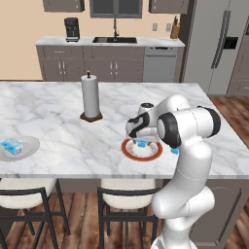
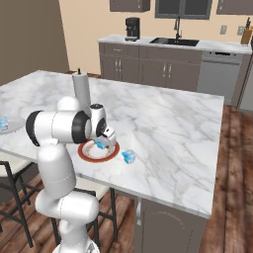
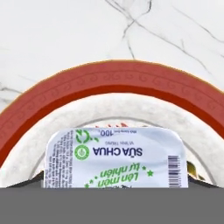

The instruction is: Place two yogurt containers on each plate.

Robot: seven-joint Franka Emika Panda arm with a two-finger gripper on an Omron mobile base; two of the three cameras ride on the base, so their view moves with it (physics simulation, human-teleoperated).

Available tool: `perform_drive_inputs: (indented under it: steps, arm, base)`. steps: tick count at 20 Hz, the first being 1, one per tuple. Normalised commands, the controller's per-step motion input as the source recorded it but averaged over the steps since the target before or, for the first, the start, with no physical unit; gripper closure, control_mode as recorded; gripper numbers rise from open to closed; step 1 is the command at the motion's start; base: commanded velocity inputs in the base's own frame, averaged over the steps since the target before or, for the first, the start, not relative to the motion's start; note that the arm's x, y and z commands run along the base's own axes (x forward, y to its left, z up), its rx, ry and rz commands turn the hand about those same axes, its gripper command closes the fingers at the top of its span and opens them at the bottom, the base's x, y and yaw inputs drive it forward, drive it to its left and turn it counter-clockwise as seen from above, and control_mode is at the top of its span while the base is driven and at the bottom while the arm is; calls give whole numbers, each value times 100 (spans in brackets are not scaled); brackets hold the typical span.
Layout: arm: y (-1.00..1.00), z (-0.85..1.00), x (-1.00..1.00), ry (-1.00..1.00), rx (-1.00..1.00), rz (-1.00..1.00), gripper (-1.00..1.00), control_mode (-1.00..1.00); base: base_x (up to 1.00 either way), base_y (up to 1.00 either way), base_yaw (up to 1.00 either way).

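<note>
My gripper point(image 1: 141, 140) hangs low over the white plate with the red-orange rim point(image 1: 127, 151) point(image 2: 88, 154) point(image 3: 113, 83) near the island's front edge. A light-blue and white yogurt container point(image 1: 141, 144) point(image 2: 102, 145) point(image 3: 116, 157) lies on that plate right under the hand. In the hand view only dark slivers of the fingers flank the pack, so the jaws stand wide. A second yogurt container point(image 1: 175, 151) point(image 2: 129, 156) rests on the marble just right of the plate. The pale grey plate point(image 1: 30, 147) point(image 2: 14, 124) at far left carries yogurt packs point(image 1: 11, 146) point(image 2: 3, 122).
A paper-towel roll on a dark round base point(image 1: 90, 97) point(image 2: 81, 88) stands behind the red-rimmed plate. Stools point(image 1: 24, 190) sit under the island's front edge. Sink, coffee maker and fridge line the back wall.
</note>
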Motion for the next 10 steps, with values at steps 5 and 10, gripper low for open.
perform_drive_inputs:
  steps: [5, 10]
  arm:
    - [-3, 19, 0, 0, 0, 0, -100, -100]
    - [-1, 22, 0, 1, 0, 0, -100, -100]
  base:
    - [0, 0, 0]
    - [0, 0, 0]
